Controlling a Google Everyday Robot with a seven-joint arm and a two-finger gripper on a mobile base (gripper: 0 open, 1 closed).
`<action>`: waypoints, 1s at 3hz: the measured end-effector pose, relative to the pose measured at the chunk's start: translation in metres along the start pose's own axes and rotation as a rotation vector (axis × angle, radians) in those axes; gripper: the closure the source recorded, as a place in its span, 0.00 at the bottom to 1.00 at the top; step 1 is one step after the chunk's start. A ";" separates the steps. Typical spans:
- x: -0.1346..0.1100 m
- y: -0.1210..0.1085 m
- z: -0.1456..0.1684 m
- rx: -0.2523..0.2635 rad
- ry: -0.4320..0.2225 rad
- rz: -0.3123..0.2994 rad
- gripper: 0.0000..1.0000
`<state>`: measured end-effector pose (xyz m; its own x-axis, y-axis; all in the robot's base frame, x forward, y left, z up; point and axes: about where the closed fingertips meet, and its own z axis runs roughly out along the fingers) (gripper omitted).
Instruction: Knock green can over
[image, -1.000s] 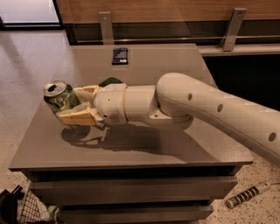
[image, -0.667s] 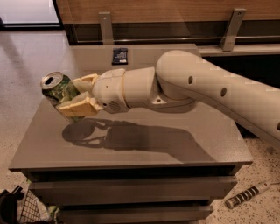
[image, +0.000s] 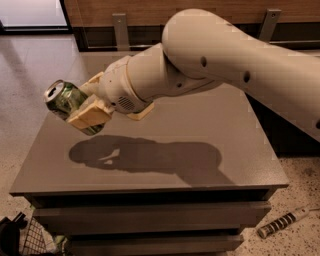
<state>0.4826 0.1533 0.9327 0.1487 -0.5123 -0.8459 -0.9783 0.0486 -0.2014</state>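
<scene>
1. We see the green can (image: 64, 100) held clear of the bench (image: 240, 145), above its left edge. It is tilted, with the silver top facing up and to the left.
2. The gripper (image: 86, 105) is at the can's lower half. Its jaws are clamped on the can, one tan finger (image: 91, 116) across the near side and one behind.
3. The pale arm (image: 240, 55) reaches in from the right, over the bench.
4. We see their shadow (image: 145, 157) on the bench top below.
5. On the floor, a striped cylinder (image: 282, 223) lies at the right and a wire basket (image: 32, 240) sits at the left.
</scene>
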 end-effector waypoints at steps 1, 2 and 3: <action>0.003 0.004 0.004 -0.017 0.147 -0.019 1.00; 0.011 0.007 0.011 -0.026 0.278 -0.025 1.00; 0.026 0.010 0.024 -0.042 0.401 -0.023 1.00</action>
<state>0.4801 0.1612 0.8963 0.1110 -0.8074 -0.5795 -0.9816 0.0022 -0.1912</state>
